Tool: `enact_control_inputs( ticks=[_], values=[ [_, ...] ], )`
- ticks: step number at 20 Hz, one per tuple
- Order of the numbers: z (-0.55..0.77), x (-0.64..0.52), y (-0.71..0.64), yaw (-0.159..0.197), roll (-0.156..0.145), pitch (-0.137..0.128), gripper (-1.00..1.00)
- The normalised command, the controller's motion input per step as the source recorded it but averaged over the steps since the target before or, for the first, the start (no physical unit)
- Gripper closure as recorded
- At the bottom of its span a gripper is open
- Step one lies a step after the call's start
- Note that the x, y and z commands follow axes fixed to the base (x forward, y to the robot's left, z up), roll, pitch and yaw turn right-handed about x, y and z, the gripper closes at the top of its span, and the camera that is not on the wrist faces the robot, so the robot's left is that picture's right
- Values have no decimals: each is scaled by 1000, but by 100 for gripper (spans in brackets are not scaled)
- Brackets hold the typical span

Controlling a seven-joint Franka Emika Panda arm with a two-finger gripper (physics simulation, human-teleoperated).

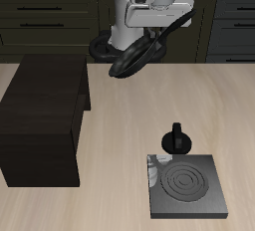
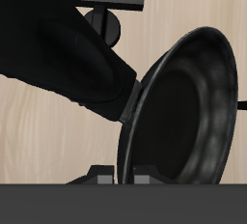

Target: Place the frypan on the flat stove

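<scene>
We observe the two-finger gripper (image 1: 149, 38) raised high, fingers clenched on the tilted round black frypan (image 1: 129, 61). The flat dark-grey stove (image 1: 187, 186) sits well apart, across the table from a large dark wooden box (image 1: 42, 120).

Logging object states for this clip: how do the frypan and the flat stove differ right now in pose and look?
The frypan hangs tilted in the air under the gripper, far back over the table; the flat stove lies flat near the table's front edge. The frypan is round and plain black; the flat stove is square, dark grey, with darker ring marks. Both are dark.
</scene>
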Motion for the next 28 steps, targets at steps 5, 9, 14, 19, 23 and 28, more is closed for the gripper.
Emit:
enact_control_inputs(
  ticks=[5, 9, 14, 19, 23, 28],
  values=[
    [127, 405, 189, 11, 4, 15, 100],
    [68, 314, 113, 14, -10, 17, 100],
    [105, 410, 219, 36, -11, 4, 100],
    [41, 358, 181, 15, -24, -10, 100],
    [40, 179, 101, -17, -4, 8, 100],
    [49, 235, 107, 15, -3, -3, 100]
  ],
)
